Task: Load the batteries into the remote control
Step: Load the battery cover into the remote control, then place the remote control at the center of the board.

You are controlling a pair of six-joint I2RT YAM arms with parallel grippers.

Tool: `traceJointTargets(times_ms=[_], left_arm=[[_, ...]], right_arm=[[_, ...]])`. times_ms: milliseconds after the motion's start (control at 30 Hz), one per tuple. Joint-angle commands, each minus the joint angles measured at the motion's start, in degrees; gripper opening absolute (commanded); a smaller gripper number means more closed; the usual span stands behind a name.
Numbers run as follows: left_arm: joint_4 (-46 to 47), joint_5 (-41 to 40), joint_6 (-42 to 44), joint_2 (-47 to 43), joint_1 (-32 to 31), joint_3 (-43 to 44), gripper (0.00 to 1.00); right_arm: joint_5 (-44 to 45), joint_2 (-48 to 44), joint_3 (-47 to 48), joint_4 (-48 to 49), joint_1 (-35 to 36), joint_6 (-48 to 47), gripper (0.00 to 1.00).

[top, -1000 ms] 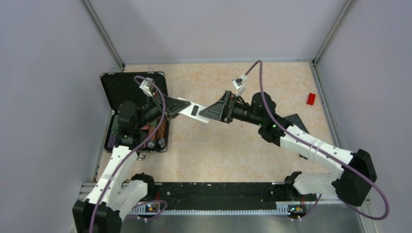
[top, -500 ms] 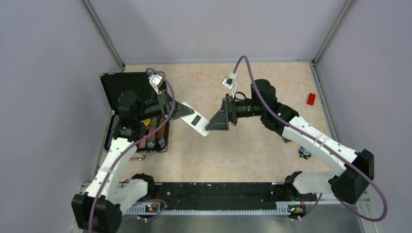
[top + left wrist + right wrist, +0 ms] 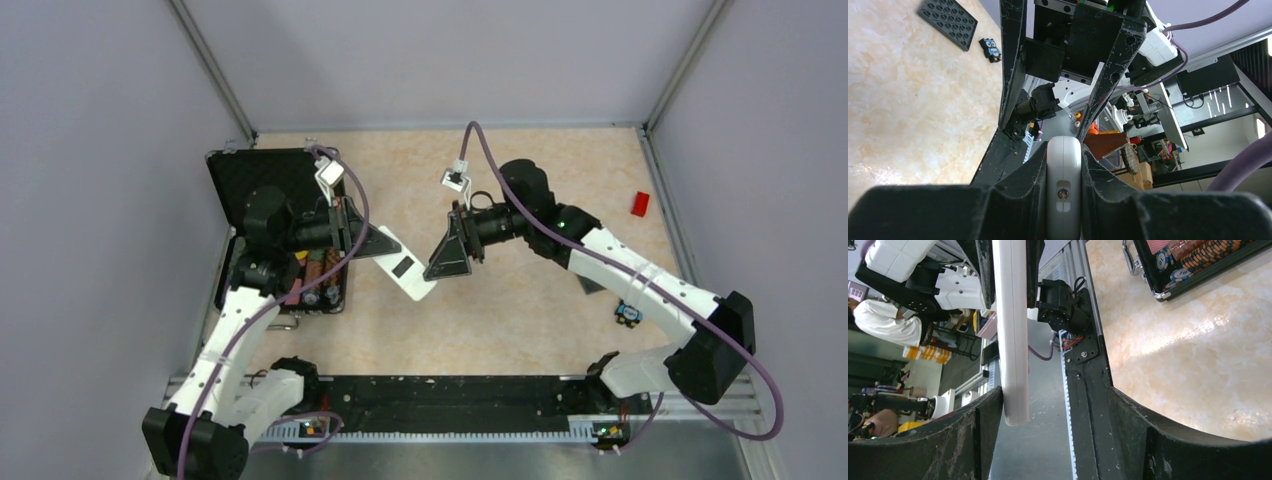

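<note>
**Operator:** State the condition of each end effector.

**Unit:** My left gripper (image 3: 388, 243) is pressed together on the remote control (image 3: 408, 268). In my left wrist view its fingers (image 3: 1023, 175) clamp the two flat faces of the white body. My right gripper (image 3: 438, 268) is spread. The remote's free end sits between its fingers (image 3: 983, 425), close to one and apart from the other.

**Operator:** Locate the remote control.

**Unit:** It is held in the air above the table (image 3: 480, 320), between my two arms and slanting toward the near edge. A dark rectangular patch shows on its upper face.

**Operator:** List the other items.

**Unit:** An open black case (image 3: 270, 180) lies at the left with stacked chips (image 3: 1198, 255) inside. A red block (image 3: 640, 204) lies near the right wall. A black studded plate (image 3: 947, 23) and a small owl figure (image 3: 992, 49) lie side by side on the table.
</note>
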Motion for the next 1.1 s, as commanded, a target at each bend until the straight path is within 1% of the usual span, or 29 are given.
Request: traceJointTargets(times_ms=[0, 100, 200, 300, 400, 433, 500, 567, 600, 633, 733, 767, 800, 833, 900, 933, 1000, 1067], left_arm=[[0.54, 0.46, 1.65, 0.13, -0.47, 2.12, 0.0], [0.55, 0.4, 1.73, 0.32, -0.74, 2.09, 0.0], [0.54, 0.31, 1.8, 0.46, -0.83, 2.06, 0.0], [0.54, 0.24, 1.8, 0.73, -0.84, 1.93, 0.0], [0.54, 0.08, 1.66, 1.18, -0.84, 1.94, 0.0], [0.54, 0.05, 1.58, 1.44, -0.85, 1.88, 0.01], [0.52, 0.23, 1.54, 1.92, -0.84, 1.93, 0.06], [0.58, 0.33, 1.6, 2.27, -0.84, 1.86, 0.14], [0.61, 0.23, 1.64, 2.4, -0.84, 1.86, 0.2], [0.66, -0.03, 1.72, 2.38, -0.84, 1.82, 0.28], [0.52, -0.92, 2.45, 2.11, -0.84, 1.71, 0.61], [-0.07, -1.97, 3.44, 1.94, -0.84, 1.76, 0.84], [-1.14, -3.36, 4.97, 1.7, -0.76, 1.81, 0.96], [-3.14, -5.7, 7.17, 1.41, -0.57, 2.2, 0.99], [-12.12, -11.84, 12.25, 1.19, 0.34, 3.96, 0.99], [-16.9, -16.31, 14.67, 1.11, 0.91, 5.13, 0.99], [-25.7, -27.96, 18.82, 0.45, 2.0, 7.32, 0.99], [-31.99, -40.22, 21.37, -0.94, 2.07, 8.58, 0.99]], right_arm=[[-0.6, 1.55, 3.27, 0.88, 1.73, -2.37, 0.73], [-0.26, 2.54, 3.11, 2.11, 2.46, -1.57, 0.68], [-1.3, 3.46, 2.68, 3.7, 2.67, -0.37, 0.59], [-2.35, 4.19, 2.66, 4.27, 2.72, 0.29, 0.45], [-3.63, 4.75, 2.67, 4.96, 2.8, 0.94, 0.3], [-3.63, 4.76, 2.48, 5.38, 2.85, 1.2, 0.24], [-3.66, 4.66, 2.05, 6.56, 2.89, 1.68, 0.12], [-2.86, 4.57, 2.0, 6.59, 2.89, 1.89, 0.0], [-2.32, 4.48, 1.96, 6.59, 2.89, 1.92, 0.0], [-1.47, 4.28, 1.95, 6.63, 2.89, 2.02, 0.0], [2.02, 3.21, 1.42, 6.71, 2.78, 2.51, 0.0], [3.7, 2.74, 1.1, 6.63, 2.54, 2.79, 0.0], [5.26, 2.23, 0.57, 6.37, 2.09, 3.13, 0.0], [7.01, 1.69, -0.01, 5.96, 1.48, 3.23, 0.0], [11.14, 0.15, -1.77, 4.52, 0.02, 3.35, 0.0], [14.15, -0.57, -2.36, 2.57, -0.61, 2.49, 0.0], [23.67, -1.6, -2.81, -3.85, -1.34, -1.31, 0.0], [36.24, -1.58, -2.61, -11.98, -1.35, -4.2, 0.0]])
